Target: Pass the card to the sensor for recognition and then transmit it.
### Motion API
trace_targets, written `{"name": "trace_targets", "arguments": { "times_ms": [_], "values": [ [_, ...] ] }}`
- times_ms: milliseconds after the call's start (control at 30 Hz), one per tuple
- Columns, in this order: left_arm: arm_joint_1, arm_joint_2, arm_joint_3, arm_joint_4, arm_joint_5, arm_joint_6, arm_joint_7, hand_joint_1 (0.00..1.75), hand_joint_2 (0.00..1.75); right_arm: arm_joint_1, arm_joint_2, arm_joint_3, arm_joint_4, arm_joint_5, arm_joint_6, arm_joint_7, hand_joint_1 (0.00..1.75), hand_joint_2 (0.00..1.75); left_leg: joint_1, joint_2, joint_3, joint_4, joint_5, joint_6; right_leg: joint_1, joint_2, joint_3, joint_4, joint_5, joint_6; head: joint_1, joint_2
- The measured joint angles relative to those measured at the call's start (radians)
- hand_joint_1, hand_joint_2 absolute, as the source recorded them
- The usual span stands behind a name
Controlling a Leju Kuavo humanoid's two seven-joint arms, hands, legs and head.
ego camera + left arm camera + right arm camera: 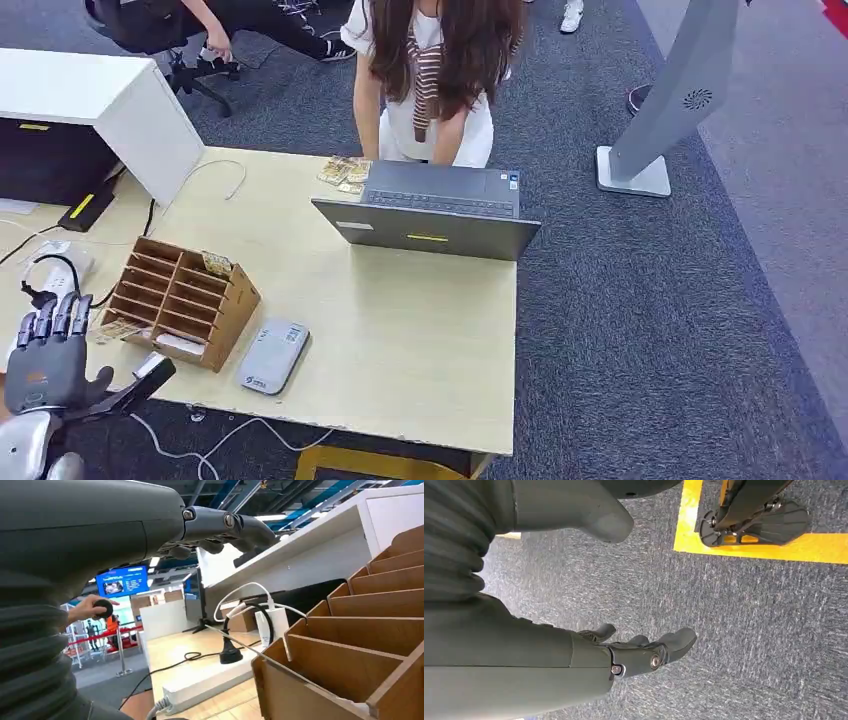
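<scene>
Card [181, 343] in rack, beside left hand [48, 362]

Laptop [432, 212] open; person [432, 70] stands behind it.

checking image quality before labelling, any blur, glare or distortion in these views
Head view: evenly lit, soft shadows, mild softness, the grey card sensor readable. Left wrist view: bright ceiling lights wash out the background, the near wooden slotted organizer is slightly soft and the left hand dark. Right wrist view: the right hand sharp enough over carpet, no glare.

Office or exhibition hall, carpet floor [640, 300], desk [420, 330], laptop [430, 212], wall screen [123, 581]
</scene>
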Motion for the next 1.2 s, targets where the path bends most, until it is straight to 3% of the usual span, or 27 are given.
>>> {"name": "trace_targets", "arguments": {
  "times_ms": [800, 967, 1200],
  "values": [
    [-0.041, -0.008, -0.014, 0.018, -0.013, -0.005, 0.001, 0.0, 1.75, -0.001, 0.0, 0.0, 0.0, 0.001, 0.0, 0.0, 0.0, 1.75, 0.0, 0.0, 0.0, 0.0, 0.0, 0.0, 0.0, 0.0, 0.0, 0.0, 0.0, 0.0, 0.0, 0.0],
    [-0.076, 0.01, -0.022, 0.043, -0.02, -0.033, 0.039, 0.0, 1.75, -0.001, 0.0, 0.0, 0.0, 0.003, 0.003, 0.006, 0.0, 1.75, 0.0, 0.0, 0.0, 0.0, 0.0, 0.0, 0.0, 0.0, 0.0, 0.0, 0.0, 0.0, 0.0, 0.0],
    [-0.093, 0.024, -0.024, 0.068, -0.022, -0.043, 0.043, 0.0, 1.75, -0.001, 0.0, 0.0, 0.0, 0.003, 0.006, 0.01, 0.0, 1.75, 0.0, 0.0, 0.0, 0.0, 0.0, 0.0, 0.0, 0.0, 0.0, 0.0, 0.0, 0.0, 0.0, 0.0]
  ]
}}
